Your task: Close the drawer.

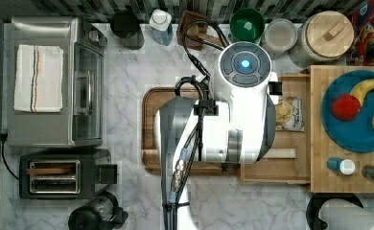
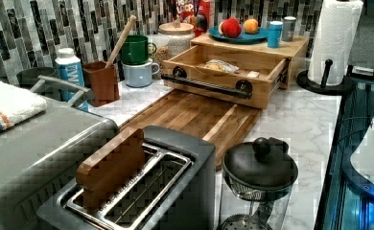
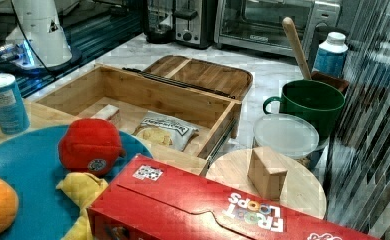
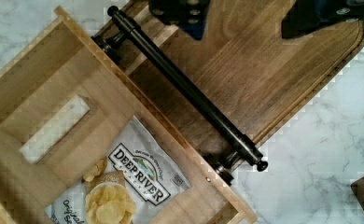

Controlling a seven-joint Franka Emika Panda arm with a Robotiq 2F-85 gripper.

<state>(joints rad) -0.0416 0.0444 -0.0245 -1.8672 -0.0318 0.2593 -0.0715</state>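
One "DEEP RIVER" chip bag [image 4: 124,184] in open drawer [image 4: 40,79]; "FROOT LOOPS" box [image 3: 218,210] nearby.

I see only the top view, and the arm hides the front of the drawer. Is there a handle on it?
Observer: Yes. A black bar handle runs across the front of the drawer.
Operator: Is the tool around it?
Observer: No. In the wrist view the tool is open over the dark cutting board, with the handle not between its fingers.
Operator: Does anything stick up above the drawer's walls?
Observer: No. In the left view the chip bag lies low inside, below the rim.
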